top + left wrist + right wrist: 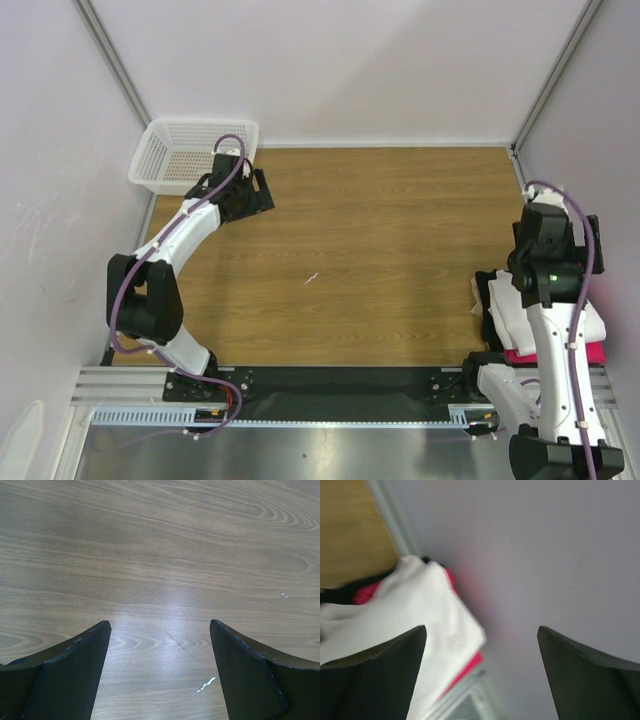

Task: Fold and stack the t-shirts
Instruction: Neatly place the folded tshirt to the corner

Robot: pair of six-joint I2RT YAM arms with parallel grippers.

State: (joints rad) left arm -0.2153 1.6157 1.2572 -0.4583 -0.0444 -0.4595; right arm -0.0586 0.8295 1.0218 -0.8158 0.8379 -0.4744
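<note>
The right end effector [481, 628] is open wide, its two dark fingers [380, 670] well apart with nothing between them and nothing touched. It hangs over the pile of t-shirts at the near right corner of the table [380, 230], facing partly toward the grey side wall [545, 555].

The white shirt [420, 605] lies folded on top. The pink shirt [470, 665] peeks out beneath it on the wall side, and the black shirt [483, 300] shows as a dark edge on the side toward the middle of the table. From above, the pile looks wider across the table than deep, though the arm covers its middle, so I cannot be sure of its long axis.

The right arm stands nearly upright from its base, wrist bent over the pile.

The left end effector [160, 622] is also open wide, empty, above bare wood. That arm bends its elbow outward to the left and reaches to the far left, stopping just beside the white basket [170, 150].
</note>
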